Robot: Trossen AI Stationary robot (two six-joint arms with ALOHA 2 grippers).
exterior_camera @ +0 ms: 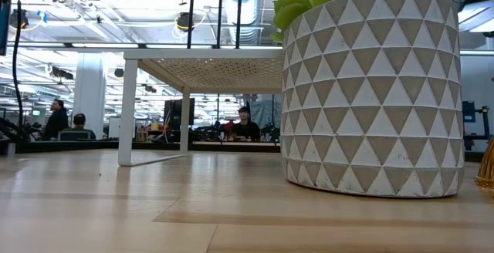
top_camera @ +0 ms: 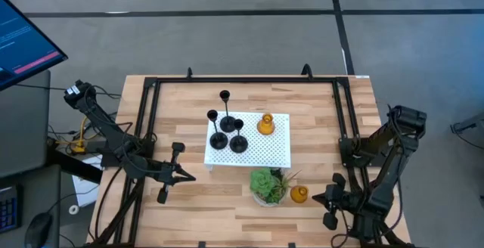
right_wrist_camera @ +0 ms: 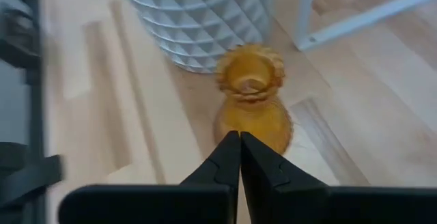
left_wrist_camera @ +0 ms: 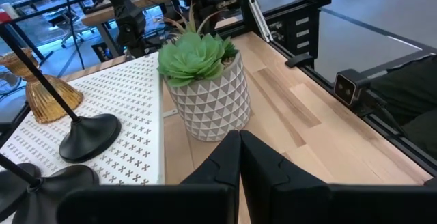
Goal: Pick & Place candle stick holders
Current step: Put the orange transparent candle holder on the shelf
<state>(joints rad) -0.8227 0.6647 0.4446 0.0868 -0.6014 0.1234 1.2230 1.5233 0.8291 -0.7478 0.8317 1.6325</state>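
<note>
Now we face the last amber holder on the table with both tools clenched and empty.

Our right tool (right_wrist_camera: 240, 136) points at the amber holder (right_wrist_camera: 251, 101) just ahead of its tips, beside the plant pot (right_wrist_camera: 198, 16); we judge it glassy, fragile and slippery, best taken at the narrow neck. Ahead of our left tool (left_wrist_camera: 240, 136), three black holders (top_camera: 228, 123) and a second amber holder (top_camera: 265, 125) stand on the white perforated stand (top_camera: 268, 151). The table (top_camera: 197, 195) is smooth wood; an open office with people lies beyond.

Left gripper (top_camera: 184, 176) hovers well above the table's left, fingers pressed together; right gripper (top_camera: 318, 198) likewise, near-right.
</note>
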